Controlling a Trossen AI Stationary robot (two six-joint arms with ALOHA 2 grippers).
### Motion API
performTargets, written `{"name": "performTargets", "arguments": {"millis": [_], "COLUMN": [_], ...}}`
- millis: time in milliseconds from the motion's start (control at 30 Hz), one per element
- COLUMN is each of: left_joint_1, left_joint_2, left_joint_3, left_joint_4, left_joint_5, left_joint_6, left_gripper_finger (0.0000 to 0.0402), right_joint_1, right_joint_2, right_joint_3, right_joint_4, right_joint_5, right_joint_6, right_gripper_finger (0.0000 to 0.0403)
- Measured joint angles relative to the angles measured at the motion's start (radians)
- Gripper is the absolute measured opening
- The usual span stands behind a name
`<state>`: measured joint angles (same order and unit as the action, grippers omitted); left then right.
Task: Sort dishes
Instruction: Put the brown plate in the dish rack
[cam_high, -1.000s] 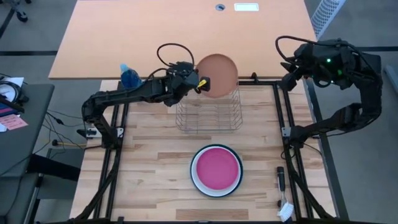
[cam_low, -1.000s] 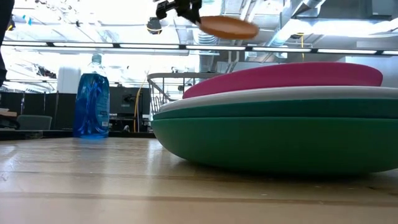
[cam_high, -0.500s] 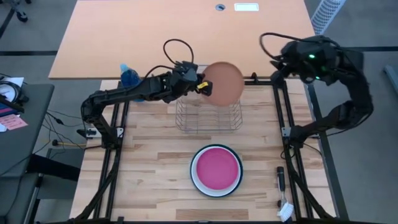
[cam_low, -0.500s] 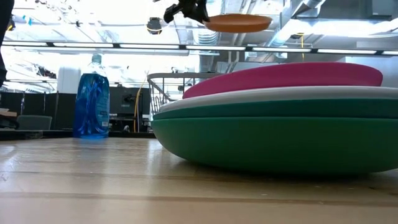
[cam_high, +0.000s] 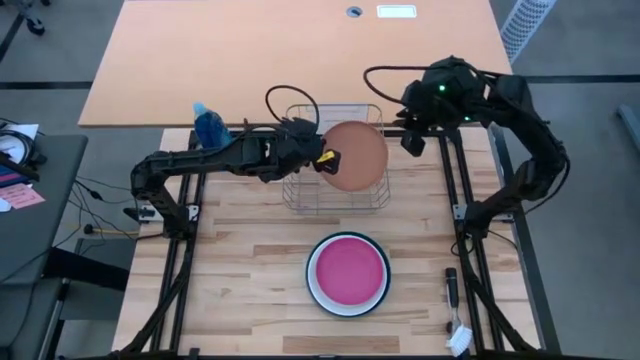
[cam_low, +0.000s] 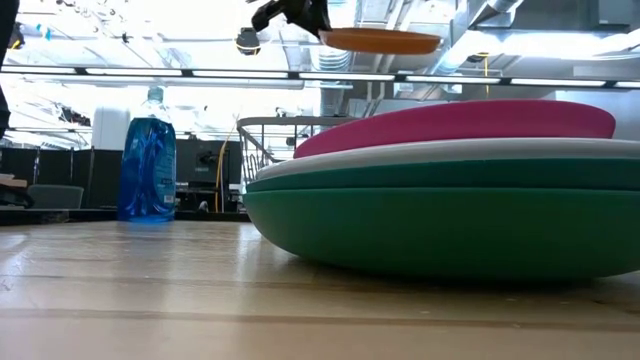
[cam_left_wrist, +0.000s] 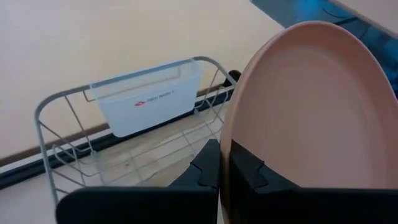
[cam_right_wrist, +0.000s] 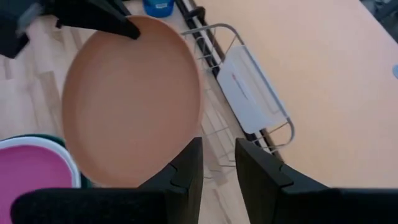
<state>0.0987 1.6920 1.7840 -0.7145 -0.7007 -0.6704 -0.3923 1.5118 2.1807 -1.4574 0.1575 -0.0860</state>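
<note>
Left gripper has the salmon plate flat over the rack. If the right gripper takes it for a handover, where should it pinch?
Probably the free rim of the salmon-orange plate opposite the left gripper, approached from the right gripper side. The plate is held roughly level above the wire dish rack, so only its thin edge fits between fingers, one above and one below.

I can read no text for certain here. The white holder clipped on my dish rack, at twelve o'clock on the rack in the high view, carries a small red mark and a line of print, too small to read. A white label at one o'clock on the tan tabletop is also unreadable.
</note>
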Motion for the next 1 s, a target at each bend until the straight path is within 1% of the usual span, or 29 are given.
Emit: {"name": "performTargets", "arguments": {"millis": [233, 300, 467, 600, 667, 733, 833, 867, 967, 1000], "left_joint_1": [-0.001, 0.009, 0.056, 0.096, 0.128, 0.170, 0.236, 0.255, 0.315, 0.332], "left_joint_2": [0.000, 0.000, 0.000, 0.000, -0.006, -0.012, -0.021, -0.022, -0.022, -0.022], "left_joint_3": [0.000, 0.000, 0.000, 0.000, 0.000, 0.000, 0.000, 0.000, 0.000, 0.000], "left_joint_4": [-0.032, -0.033, -0.031, -0.030, -0.031, -0.015, 0.043, 0.073, 0.156, 0.174], "left_joint_5": [0.006, 0.032, 0.199, 0.286, 0.350, 0.456, 0.676, 0.766, 1.090, 1.181], "left_joint_6": [-0.007, 0.003, 0.031, 0.028, 0.013, -0.014, -0.040, -0.048, -0.052, -0.053], "left_gripper_finger": [0.0000, 0.0000, 0.0000, 0.0000, 0.0000, 0.0000, 0.0000, 0.0000, 0.0000, 0.0000], "right_joint_1": [0.009, 0.009, 0.008, 0.009, 0.009, 0.008, 0.009, 0.009, 0.008, 0.008], "right_joint_2": [-0.050, -0.075, -0.119, -0.138, -0.141, -0.140, -0.130, -0.124, -0.107, -0.102], "right_joint_3": [0.000, 0.000, 0.000, 0.000, 0.000, 0.000, 0.000, 0.000, 0.000, 0.000], "right_joint_4": [-0.003, -0.006, -0.031, -0.059, -0.065, -0.068, -0.068, -0.069, -0.068, -0.068], "right_joint_5": [-0.001, -0.001, -0.002, -0.007, -0.029, -0.074, -0.128, -0.139, -0.171, -0.179], "right_joint_6": [0.035, 0.032, 0.001, -0.006, -0.029, -0.054, -0.080, -0.082, -0.081, -0.081], "right_gripper_finger": [0.0099, 0.0099, 0.0099, 0.0099, 0.0099, 0.0099, 0.0099, 0.0099, 0.0099, 0.0099]}}
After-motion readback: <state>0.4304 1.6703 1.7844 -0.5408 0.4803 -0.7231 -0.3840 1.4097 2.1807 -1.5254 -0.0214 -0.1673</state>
